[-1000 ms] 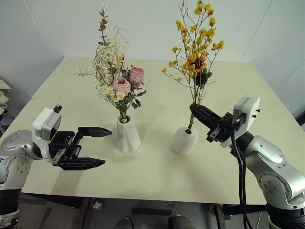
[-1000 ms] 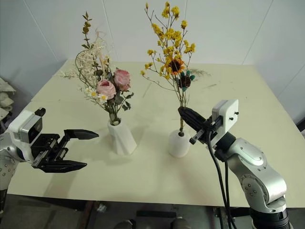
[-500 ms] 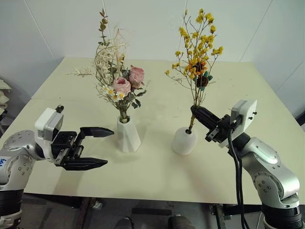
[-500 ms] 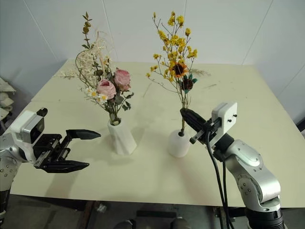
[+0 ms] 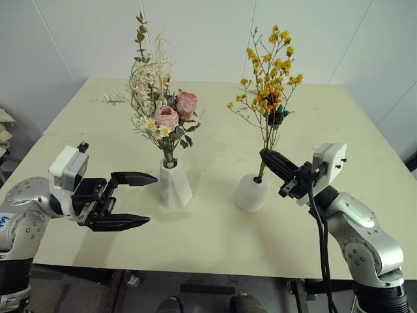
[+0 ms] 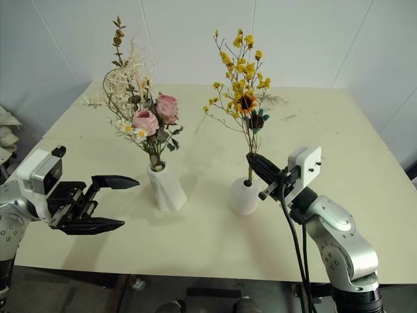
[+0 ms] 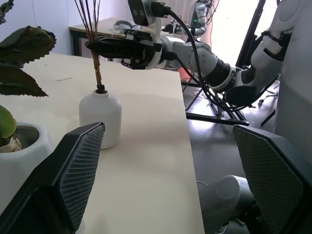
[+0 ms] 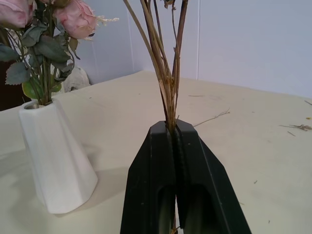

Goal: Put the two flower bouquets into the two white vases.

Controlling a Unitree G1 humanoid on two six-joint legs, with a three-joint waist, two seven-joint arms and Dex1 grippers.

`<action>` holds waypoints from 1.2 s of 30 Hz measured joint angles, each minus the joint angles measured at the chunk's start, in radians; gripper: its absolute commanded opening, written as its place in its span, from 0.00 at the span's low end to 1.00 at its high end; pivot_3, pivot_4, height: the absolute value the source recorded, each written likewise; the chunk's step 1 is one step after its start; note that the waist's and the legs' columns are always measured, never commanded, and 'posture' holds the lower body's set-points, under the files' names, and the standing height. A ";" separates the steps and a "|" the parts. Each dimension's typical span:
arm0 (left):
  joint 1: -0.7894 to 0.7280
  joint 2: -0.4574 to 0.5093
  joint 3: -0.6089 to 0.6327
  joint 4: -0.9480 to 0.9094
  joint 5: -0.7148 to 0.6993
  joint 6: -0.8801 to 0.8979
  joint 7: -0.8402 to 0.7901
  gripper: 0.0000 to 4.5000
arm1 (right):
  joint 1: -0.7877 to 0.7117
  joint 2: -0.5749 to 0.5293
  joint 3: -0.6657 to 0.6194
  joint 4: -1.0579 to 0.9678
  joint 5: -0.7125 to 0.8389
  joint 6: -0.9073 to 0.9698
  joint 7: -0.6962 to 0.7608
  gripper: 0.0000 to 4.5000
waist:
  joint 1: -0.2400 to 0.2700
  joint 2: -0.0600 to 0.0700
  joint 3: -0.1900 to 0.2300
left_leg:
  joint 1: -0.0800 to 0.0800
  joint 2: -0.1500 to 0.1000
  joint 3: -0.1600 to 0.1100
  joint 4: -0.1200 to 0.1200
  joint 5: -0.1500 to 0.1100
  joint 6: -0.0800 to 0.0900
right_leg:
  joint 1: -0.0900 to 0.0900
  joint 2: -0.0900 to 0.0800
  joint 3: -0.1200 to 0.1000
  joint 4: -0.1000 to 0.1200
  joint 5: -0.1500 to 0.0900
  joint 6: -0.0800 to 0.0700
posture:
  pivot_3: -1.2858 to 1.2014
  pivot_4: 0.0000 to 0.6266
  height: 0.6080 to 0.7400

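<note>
Right wrist view: right claw [image 8: 174, 127] clenched around yellow spray's [image 8: 163, 63] brown stems.

Robotics lab: robot arms [image 7: 253, 73], cables.

A pale cream table [image 5: 215, 241] stood against plain white panelled walls [image 5: 195, 32], while beyond its edge a second desk [image 7: 95, 30] and a grey floor [image 7: 214, 156] showed.

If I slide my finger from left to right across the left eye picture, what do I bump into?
Left gripper → tall vase with the rose bunch → round vase holding the yellow spray → right gripper.
</note>
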 measured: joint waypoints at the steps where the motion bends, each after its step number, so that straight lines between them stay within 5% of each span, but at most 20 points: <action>1: -0.002 0.000 0.000 0.000 0.000 0.000 0.000 1.00 | 0.000 0.001 0.003 0.000 -0.001 0.000 0.000 0.00 | 0.000 0.000 0.000 | 0.000 0.000 0.000 0.000 0.000 0.000 | 0.000 0.000 0.000 0.000 0.000 0.000 | 0.52 0.24 1.00; 36: 0.011 0.006 0.038 0.017 0.012 -0.002 -0.012 1.00 | 0.044 0.038 0.024 0.077 -0.063 -0.044 0.066 0.00 | 0.000 0.000 0.000 | 0.000 0.000 0.000 0.000 0.000 0.000 | 0.000 0.000 0.000 0.000 0.000 0.000 | 0.52 0.24 1.00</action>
